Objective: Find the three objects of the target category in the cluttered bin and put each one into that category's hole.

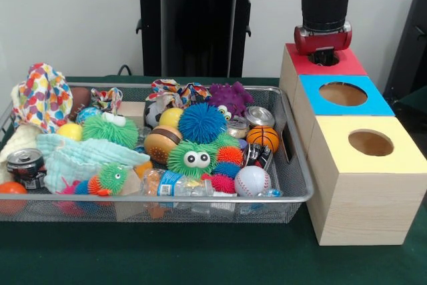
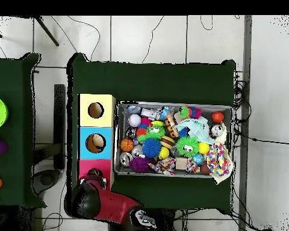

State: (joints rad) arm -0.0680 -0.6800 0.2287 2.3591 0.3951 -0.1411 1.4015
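While the gripper sits sunk in the red box's hole, fingers hidden so I cannot tell their state, open them to let go, then lift straight up, clearing the rim before returning to the bin.

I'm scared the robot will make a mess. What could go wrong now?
The tool sits right at the red box's hole, so whatever it drops could catch on the rim instead of falling in. The bin is packed: the baseball and basketball touch fuzzy toys, so a later grab might snag a neighbor or knock something out.
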